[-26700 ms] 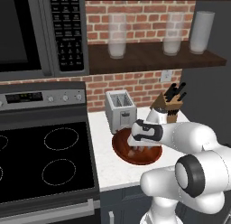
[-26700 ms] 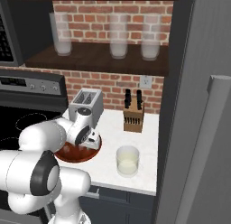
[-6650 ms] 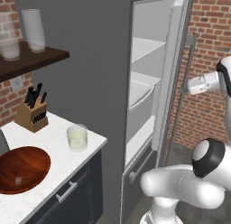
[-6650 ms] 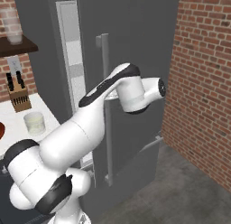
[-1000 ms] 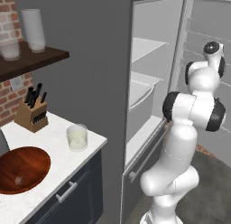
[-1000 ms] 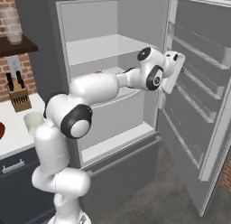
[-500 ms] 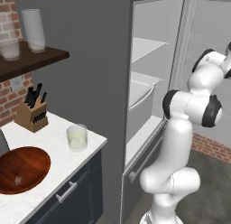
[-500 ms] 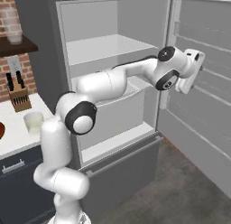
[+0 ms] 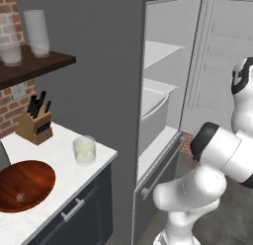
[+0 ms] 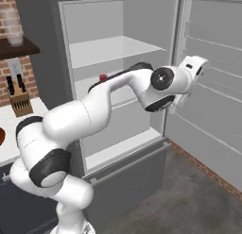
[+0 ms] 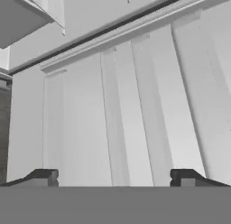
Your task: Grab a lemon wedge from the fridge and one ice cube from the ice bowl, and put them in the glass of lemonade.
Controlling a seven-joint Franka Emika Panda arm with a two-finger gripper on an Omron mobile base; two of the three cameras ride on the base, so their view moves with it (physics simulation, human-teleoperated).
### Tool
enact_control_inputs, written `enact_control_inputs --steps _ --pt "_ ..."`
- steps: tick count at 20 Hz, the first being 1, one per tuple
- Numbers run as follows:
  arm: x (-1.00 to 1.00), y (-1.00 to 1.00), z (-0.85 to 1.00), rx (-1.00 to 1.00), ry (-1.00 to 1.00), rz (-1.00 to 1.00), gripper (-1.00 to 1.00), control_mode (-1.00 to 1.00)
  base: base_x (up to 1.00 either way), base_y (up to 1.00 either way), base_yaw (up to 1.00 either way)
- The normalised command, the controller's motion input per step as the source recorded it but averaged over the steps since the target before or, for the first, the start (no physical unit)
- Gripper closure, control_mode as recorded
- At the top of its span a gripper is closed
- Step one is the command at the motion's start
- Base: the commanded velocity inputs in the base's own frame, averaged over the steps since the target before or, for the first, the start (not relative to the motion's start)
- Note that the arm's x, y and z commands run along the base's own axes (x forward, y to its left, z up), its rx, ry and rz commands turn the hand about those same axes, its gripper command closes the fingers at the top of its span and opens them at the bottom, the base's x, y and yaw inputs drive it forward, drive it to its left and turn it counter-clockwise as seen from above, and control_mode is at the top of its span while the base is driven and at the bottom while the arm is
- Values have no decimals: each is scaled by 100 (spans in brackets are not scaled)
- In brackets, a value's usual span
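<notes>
The fridge stands open, its pale shelves bare except for a small red thing. My gripper is up against the inside of the swung-out fridge door. In the hand view the gripper is open, its fingertips far apart with nothing between them, facing the door's ribbed lining. The glass of lemonade stands on the white counter. Left of it sits the ice bowl with an ice cube inside. The lemon wedge is out of view.
A knife block stands at the brick wall behind the glass. Tall frosted glasses sit on a dark shelf above. The open door reaches out to the right, and grey floor lies before the fridge.
The fridge door has swung wider open to the right, and my hand has moved right with it. The arm's elbow has dropped lower in the left base view.
</notes>
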Motion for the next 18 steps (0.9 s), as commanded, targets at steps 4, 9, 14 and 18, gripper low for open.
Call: enact_control_inputs --steps 4,9,14,18 --pt "-59 100 10 0 -27 -8 -100 -100 0 0 0" --pt "-41 100 23 1 -7 -31 -100 -100 0 0 0" --pt "-17 95 78 0 30 -39 -100 -100 0 0 0" --pt "0 6 32 7 36 -1 -100 -100 0 0 0"
